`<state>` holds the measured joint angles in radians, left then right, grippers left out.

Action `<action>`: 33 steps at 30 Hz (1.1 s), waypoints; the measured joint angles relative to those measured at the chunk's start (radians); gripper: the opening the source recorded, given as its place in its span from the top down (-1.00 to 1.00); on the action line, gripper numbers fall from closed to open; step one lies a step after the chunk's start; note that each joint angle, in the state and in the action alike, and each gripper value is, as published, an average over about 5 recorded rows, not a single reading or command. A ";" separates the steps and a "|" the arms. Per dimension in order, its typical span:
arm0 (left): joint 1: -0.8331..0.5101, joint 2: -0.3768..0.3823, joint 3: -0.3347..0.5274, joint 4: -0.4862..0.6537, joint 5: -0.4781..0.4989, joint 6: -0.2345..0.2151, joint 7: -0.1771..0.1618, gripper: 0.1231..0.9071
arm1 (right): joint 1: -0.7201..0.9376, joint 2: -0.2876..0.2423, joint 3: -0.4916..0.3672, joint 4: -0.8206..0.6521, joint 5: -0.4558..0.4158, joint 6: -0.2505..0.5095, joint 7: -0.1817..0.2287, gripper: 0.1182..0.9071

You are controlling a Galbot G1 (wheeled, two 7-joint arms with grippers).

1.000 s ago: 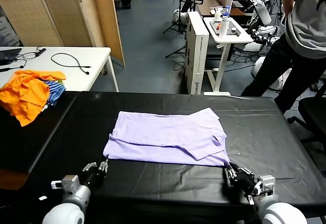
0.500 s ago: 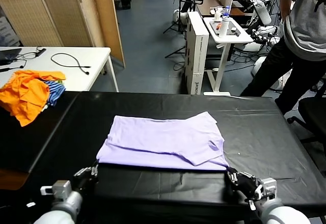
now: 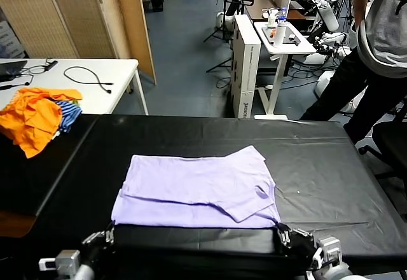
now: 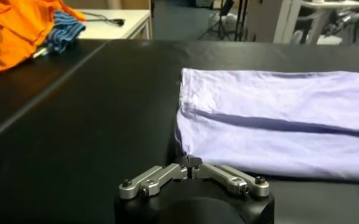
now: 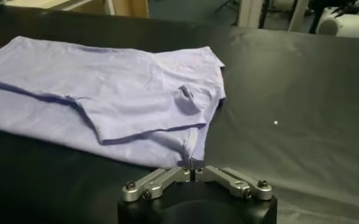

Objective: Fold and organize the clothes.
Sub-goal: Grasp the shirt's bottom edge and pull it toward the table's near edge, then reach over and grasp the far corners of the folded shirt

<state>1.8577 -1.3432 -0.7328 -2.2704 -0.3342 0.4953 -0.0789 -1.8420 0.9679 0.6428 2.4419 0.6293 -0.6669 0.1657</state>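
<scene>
1. Judging task approx. halfway: t-shirt already lying doubled over once, one layer stacked on another w/ a sleeve flap on top. More folds and final tidy placing probably left.
2. Sitting low at near hem, left gripper: fingertips looking closed together on shirt's corner, seeming to pinch it.
3. Sitting at other hem corner, right gripper: tips opening, a ridge of cloth rising toward them, but judging it released.
4. Spreading away from both sets of fingertips, shirt body stretching between them and just beyond. Nothing else lying near the fingers.
5. Showing as pale lavender, thin, soft cotton w/ matte surface. Forming a rough rectangle, edges slightly wavy, stitched hem visible, small wrinkles near sleeve.
6. Resting on black table cover, smooth w/ slight sheen and faint creases.
7. Sitting well away from left fingers, orange & blue-striped heap, crumpled, no part of this fold.
</scene>
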 joint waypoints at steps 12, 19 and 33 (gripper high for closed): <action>-0.083 0.022 -0.058 -0.038 -0.109 0.067 0.009 -0.97 | 0.337 -0.058 -0.036 -0.142 0.111 -0.052 0.027 -1.00; -0.295 0.119 -0.008 0.043 -0.236 0.127 -0.031 -1.00 | 0.628 -0.073 -0.188 -0.334 0.145 -0.069 0.054 -1.00; -0.674 0.275 0.151 0.352 -0.376 0.173 -0.060 -1.00 | 0.972 -0.011 -0.424 -0.654 0.134 -0.070 0.021 -1.00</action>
<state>1.1840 -1.0677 -0.5818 -1.9181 -0.7099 0.6688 -0.1386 -0.8697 0.9574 0.2190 1.7883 0.7636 -0.7365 0.1865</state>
